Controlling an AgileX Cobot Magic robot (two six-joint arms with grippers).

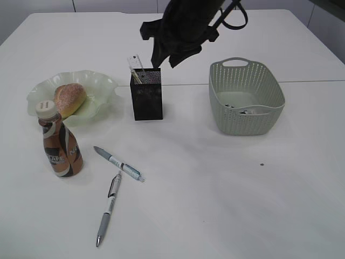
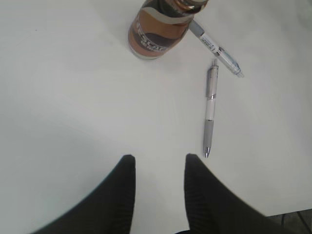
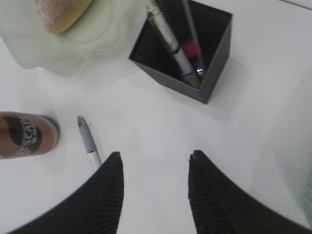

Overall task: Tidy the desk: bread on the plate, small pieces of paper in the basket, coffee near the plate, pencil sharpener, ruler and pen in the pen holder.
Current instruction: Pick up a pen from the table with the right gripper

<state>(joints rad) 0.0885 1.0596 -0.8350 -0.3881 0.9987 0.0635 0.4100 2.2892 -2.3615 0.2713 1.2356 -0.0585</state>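
Note:
The bread (image 1: 69,98) lies on the wavy green plate (image 1: 102,86), and the coffee (image 1: 58,144) stands upright just in front of it. Two pens lie on the desk: one (image 1: 118,163) slanted beside the coffee, the other (image 1: 109,208) nearer the front. The black mesh pen holder (image 1: 146,100) holds the ruler (image 1: 135,63) and a pen (image 3: 168,36). My right gripper (image 1: 166,60) hangs open and empty above the holder. In the left wrist view my left gripper (image 2: 158,158) is open and empty over bare desk, left of a pen's tip (image 2: 210,112). The pencil sharpener is hidden.
The grey-green basket (image 1: 269,86) stands right of the pen holder with small pieces of paper (image 1: 242,110) in its bottom. A seam line crosses the desk behind it. A dark speck (image 1: 262,164) lies on the desk in front of the basket.

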